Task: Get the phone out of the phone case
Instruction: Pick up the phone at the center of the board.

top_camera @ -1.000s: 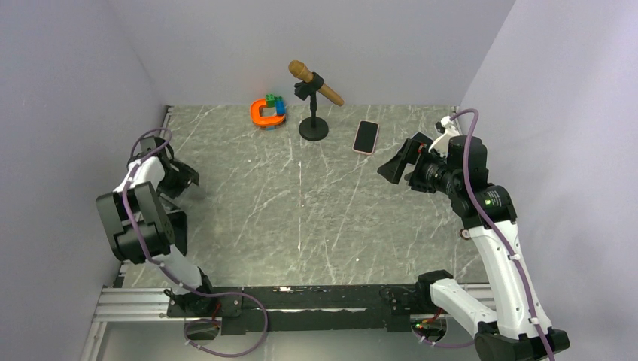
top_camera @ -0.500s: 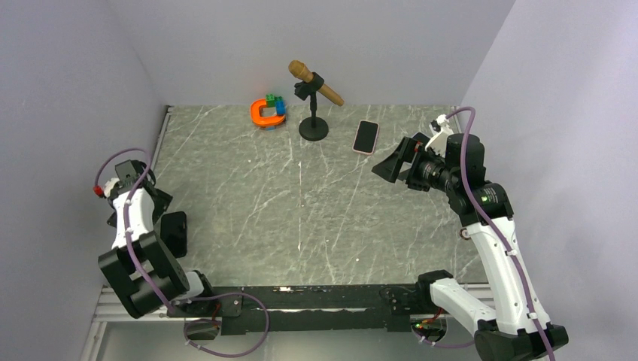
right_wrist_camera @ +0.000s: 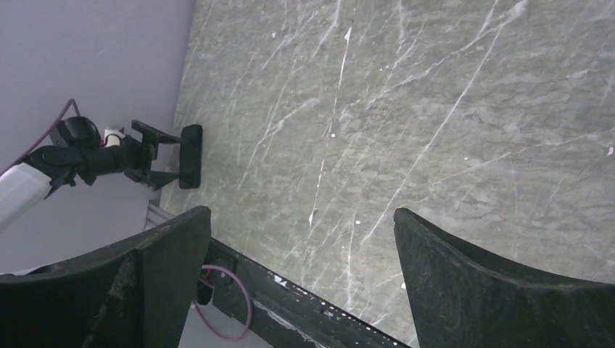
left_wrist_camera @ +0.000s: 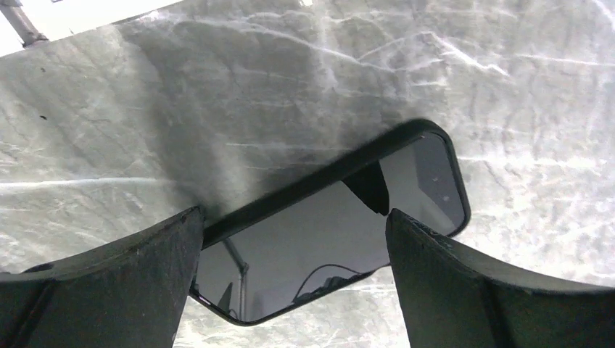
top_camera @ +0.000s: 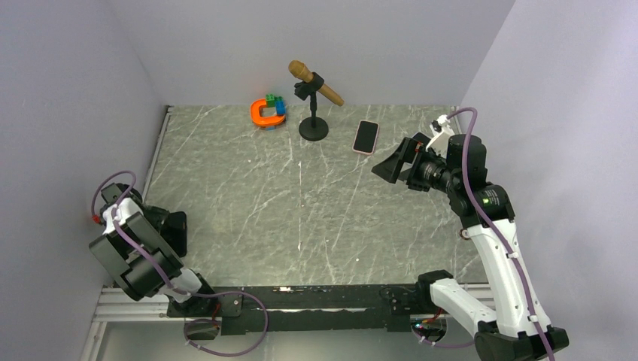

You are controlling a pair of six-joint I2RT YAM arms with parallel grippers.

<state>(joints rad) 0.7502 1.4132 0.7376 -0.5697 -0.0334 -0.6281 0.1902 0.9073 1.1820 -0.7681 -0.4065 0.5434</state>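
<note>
No grip is made yet, so the step in hand looks like the approach. The left fingers [left_wrist_camera: 130, 275] stand wide open and hold nothing, low over a dark phone [left_wrist_camera: 319, 243] that lies flat on the surface [top_camera: 301, 210], its glossy face up, between the two tips. Its thick dark rim may be a case; I cannot tell. The right fingers [right_wrist_camera: 500, 283] are also spread wide and hold nothing, raised and aimed across the surface. A pink-rimmed phone [top_camera: 366, 137] lies near them at the far side and appears to sit in its case.

The next move calls for the left arm alone to shift the dark phone inward from the left edge while the right arm stays put.

The dark phone lies near the left edge, close to the left wall [top_camera: 68, 113], with the folded left arm crowding it, so there is little room there. The pink-rimmed phone lies near the far edge, just beside the mic stand [top_camera: 314, 129]. The wide middle of the surface gives the best room to work.
</note>
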